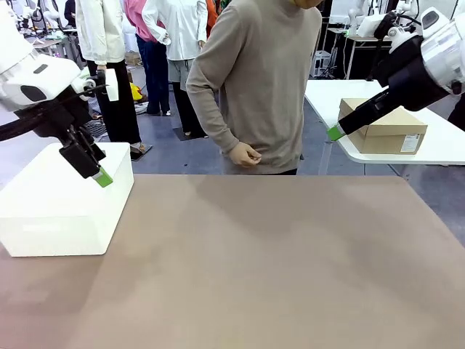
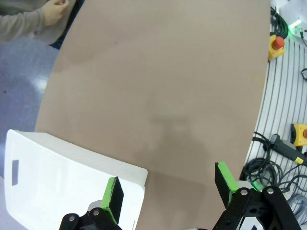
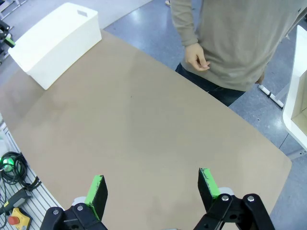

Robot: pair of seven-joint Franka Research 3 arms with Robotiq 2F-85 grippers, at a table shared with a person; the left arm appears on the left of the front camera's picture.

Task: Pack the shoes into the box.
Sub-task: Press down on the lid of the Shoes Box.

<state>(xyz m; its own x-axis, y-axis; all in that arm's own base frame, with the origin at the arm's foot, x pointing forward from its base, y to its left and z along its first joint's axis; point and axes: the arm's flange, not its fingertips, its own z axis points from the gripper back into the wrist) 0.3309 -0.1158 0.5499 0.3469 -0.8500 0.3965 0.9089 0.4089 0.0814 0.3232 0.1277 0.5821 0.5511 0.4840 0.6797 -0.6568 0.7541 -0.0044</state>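
Note:
No shoes are on my table. A closed tan cardboard box (image 1: 383, 127) with a label rests on a white side table (image 1: 443, 149) at the far right, off my table. My left gripper (image 1: 102, 177) hangs open over the white bin's near corner; in the left wrist view its fingers (image 2: 168, 179) stand wide apart with nothing between them. My right gripper (image 1: 334, 133) is raised at the far right, in front of the box. In the right wrist view it (image 3: 151, 177) is open and empty above the brown table (image 3: 144, 120).
A white plastic bin (image 1: 65, 211) stands at the table's left side. A person in a beige sweater (image 1: 261, 80) stands at the far edge, one hand (image 1: 245, 154) curled at the waist. Cables and red stop buttons (image 2: 277, 43) lie on my side.

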